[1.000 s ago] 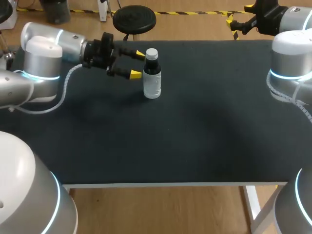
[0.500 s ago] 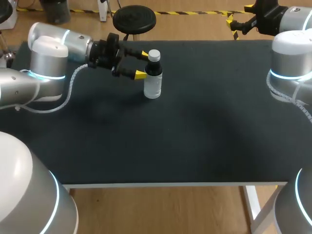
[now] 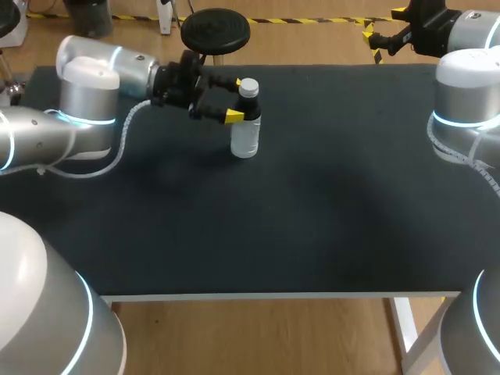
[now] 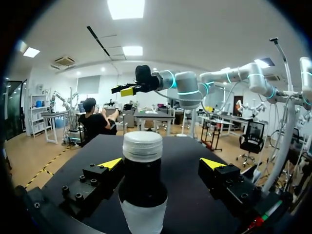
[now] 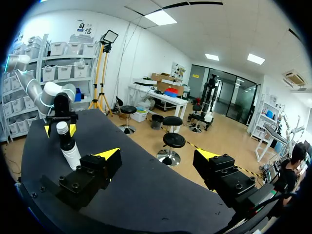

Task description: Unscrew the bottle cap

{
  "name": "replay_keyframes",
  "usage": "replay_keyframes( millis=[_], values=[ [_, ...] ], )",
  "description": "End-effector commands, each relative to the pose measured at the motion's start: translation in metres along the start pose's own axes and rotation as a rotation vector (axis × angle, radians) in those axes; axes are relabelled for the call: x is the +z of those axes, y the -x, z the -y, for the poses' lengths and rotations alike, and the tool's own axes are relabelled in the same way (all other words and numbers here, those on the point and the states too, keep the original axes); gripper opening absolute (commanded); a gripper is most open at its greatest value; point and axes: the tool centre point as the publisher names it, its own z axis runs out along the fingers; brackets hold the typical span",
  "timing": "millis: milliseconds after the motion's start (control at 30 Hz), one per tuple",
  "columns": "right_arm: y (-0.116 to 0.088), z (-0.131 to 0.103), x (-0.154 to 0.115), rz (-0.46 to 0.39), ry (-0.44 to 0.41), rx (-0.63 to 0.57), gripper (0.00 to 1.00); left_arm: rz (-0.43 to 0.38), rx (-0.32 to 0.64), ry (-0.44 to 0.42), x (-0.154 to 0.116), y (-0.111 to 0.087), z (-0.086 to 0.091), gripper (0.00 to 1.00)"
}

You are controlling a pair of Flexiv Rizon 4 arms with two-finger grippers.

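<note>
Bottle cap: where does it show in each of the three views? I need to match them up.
Head view: the cap tops the bottle on the table, far side, left of middle, between the left gripper fingers.
Left wrist view: the cap is close up, between that gripper's own open fingers.
Right wrist view: the cap is far ahead of the right gripper, across the table.
Shared landmark: the left gripper's yellow tips flanking the bottle.

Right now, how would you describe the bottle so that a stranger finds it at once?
Look at the black table, at its far left part, where the left gripper is. Between its open yellow-tipped fingers stands a small bottle. It has a white lower body, a dark upper part and a white cap.
</note>
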Motion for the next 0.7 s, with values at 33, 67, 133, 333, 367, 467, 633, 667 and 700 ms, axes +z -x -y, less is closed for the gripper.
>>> replay_keyframes(
  millis=[33, 67, 133, 333, 367, 467, 633, 667, 700],
  values=[
    [0.0003, 0.0002, 0.0000, 0.000, 0.001, 0.000, 1.00, -0.020, -0.001, 0.002, 0.0027, 0.0090, -0.0036, 1.00],
    [0.0003, 0.0002, 0.0000, 0.000, 0.001, 0.000, 1.00, -0.020, -0.002, 0.003, 0.0027, 0.0092, -0.0039, 1.00],
    [0.0003, 0.0002, 0.0000, 0.000, 0.001, 0.000, 1.00, -0.016, -0.004, 0.005, 0.0019, 0.0106, -0.0048, 1.00],
    [0.0003, 0.0002, 0.0000, 0.000, 0.001, 0.000, 1.00, -0.013, -0.019, 0.000, 0.0039, 0.0152, -0.0075, 1.00],
    [0.0003, 0.0002, 0.0000, 0.000, 0.001, 0.000, 1.00, -0.014, -0.019, 0.001, 0.0026, 0.0153, -0.0081, 1.00],
    [0.0003, 0.0002, 0.0000, 0.000, 0.001, 0.000, 1.00, -0.011, -0.023, -0.002, -0.0006, 0.0161, -0.0086, 1.00],
    [0.0003, 0.0002, 0.0000, 0.000, 0.001, 0.000, 1.00, -0.011, -0.017, -0.005, -0.0004, 0.0160, -0.0082, 1.00],
    [0.0003, 0.0002, 0.0000, 0.000, 0.001, 0.000, 1.00, -0.010, -0.016, -0.005, 0.0001, 0.0165, -0.0082, 1.00],
    [0.0003, 0.0002, 0.0000, 0.000, 0.001, 0.000, 1.00, -0.010, -0.017, -0.006, 0.0005, 0.0172, -0.0082, 1.00]
  ],
)
